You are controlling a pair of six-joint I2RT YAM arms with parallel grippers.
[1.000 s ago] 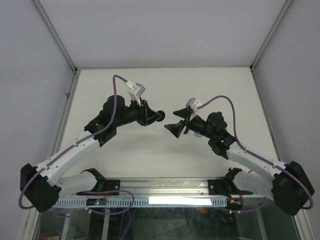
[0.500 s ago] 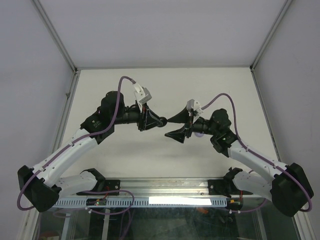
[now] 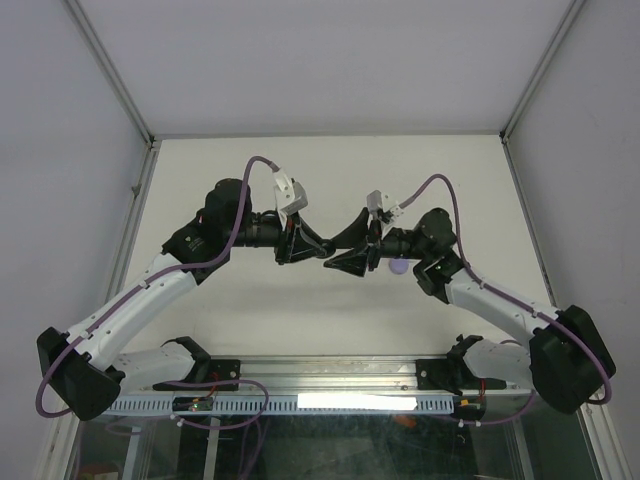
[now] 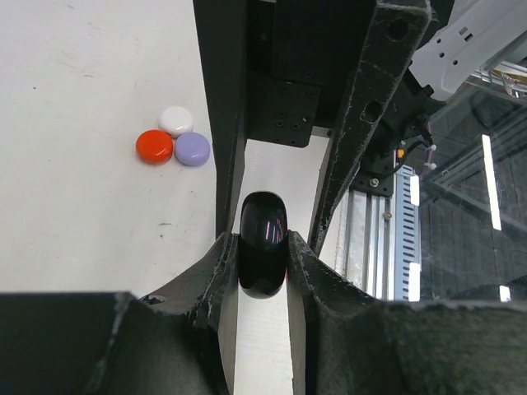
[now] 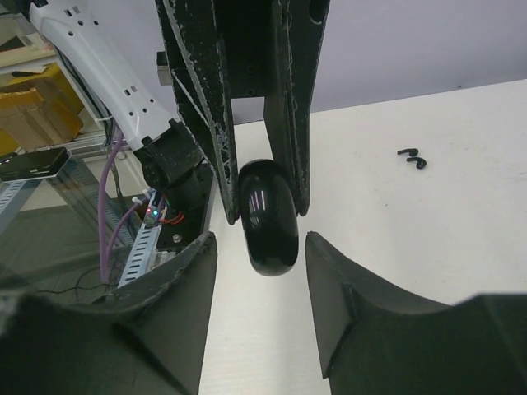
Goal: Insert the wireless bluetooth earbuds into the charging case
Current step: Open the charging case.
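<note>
Our left hand (image 4: pixel 263 245) is clamped on the black charging case, a glossy, smooth disc seen edge-on, its rim rounded like a pebble. The fingers (image 4: pixel 221 271) are matte black with a rough, grainy skin, and they press it from both sides, above the surface.

Our right hand (image 5: pixel 261 240) meets it tip to tip. Its jaws stand apart, one on each side of the same charging case, with a sliver of room showing on either side.

Past the left hand's fingertips and off to one side, three more pieces lie on the surface (image 4: pixel 82 230): the red charging case, the white charging case and the lavender charging case, all smooth buttons, bunched so they touch.

Beyond the right hand, two small black curled bits (image 5: pixel 412 157) lie on bare, pale, faintly speckled surface. Behind both hands runs the metal rail (image 3: pixel 330 372) at the near edge, and grey walls close the other sides, well apart from the hands.
</note>
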